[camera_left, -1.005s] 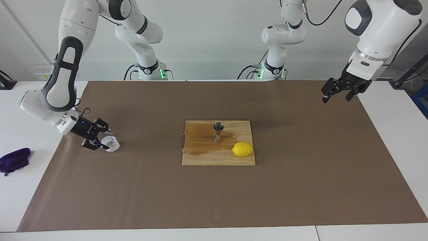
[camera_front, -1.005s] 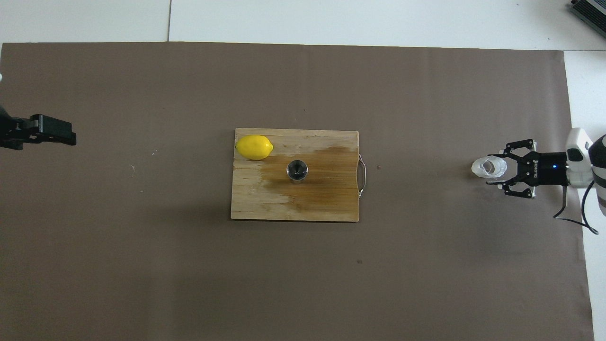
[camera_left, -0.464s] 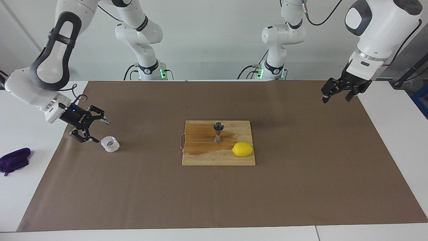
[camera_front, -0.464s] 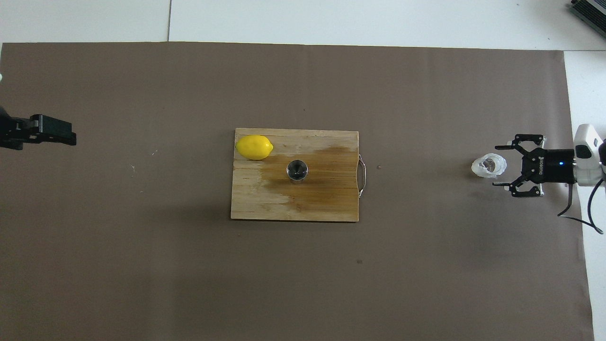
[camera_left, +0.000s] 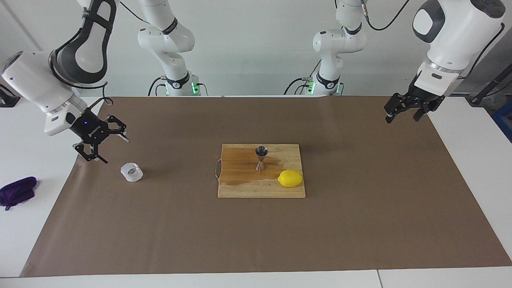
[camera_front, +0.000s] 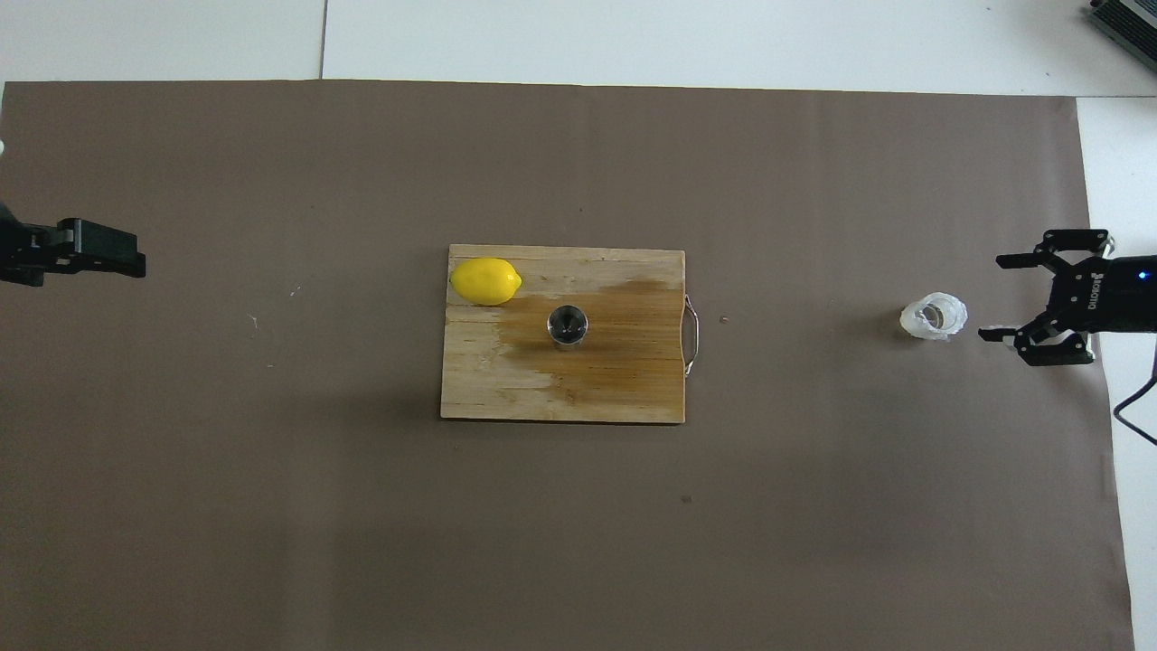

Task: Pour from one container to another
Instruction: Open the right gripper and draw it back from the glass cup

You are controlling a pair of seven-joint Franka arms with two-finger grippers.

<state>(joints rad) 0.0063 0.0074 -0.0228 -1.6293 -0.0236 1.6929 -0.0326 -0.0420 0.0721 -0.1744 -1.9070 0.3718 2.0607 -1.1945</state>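
One brown paper mat (camera_left: 360, 224) covers the table, and one wooden cutting board (camera_left: 248, 188) sits mid-mat as the pouring station, carrying one steel jigger (camera_left: 261, 158) upright and one lemon (camera_left: 290, 178) beside it. One plastic cup (camera_left: 131, 172) stands toward the right arm's end — set down apart, the right gripper (camera_left: 105, 143) spread empty above it. The left gripper (camera_left: 402, 110) waits, released
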